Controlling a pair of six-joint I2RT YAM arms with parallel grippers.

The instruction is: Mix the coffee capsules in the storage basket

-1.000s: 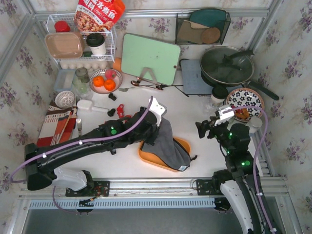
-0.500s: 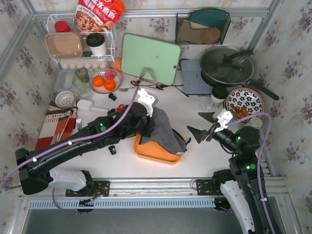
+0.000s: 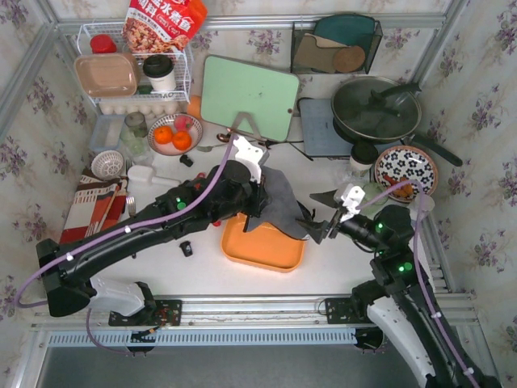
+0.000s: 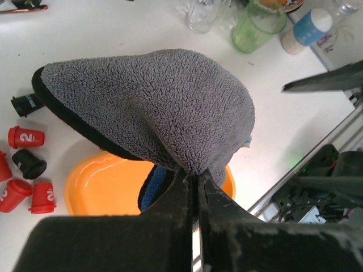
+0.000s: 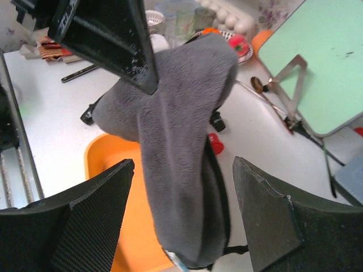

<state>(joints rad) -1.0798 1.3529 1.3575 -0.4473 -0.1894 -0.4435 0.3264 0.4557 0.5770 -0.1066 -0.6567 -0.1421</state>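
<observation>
the left gripper [image 4: 194, 175] was clamped on a pinch of the grey cloth [image 4: 153, 102], which hung lifted over the orange storage basket [image 4: 96, 187] on the white table [image 4: 113, 28]. the right gripper [image 5: 181, 170] had its jaws spread wide, facing the drooping cloth and holding nothing. a few red and black coffee capsules [image 4: 25, 137] lay on the table just outside the basket's rim.

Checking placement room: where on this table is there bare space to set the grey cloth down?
Bare table runs from the storage basket to the front rail, and between the blue mat and the right pincer. Crowded: back-left around the fruit bowl, and coffee capsules beside the basket.
</observation>
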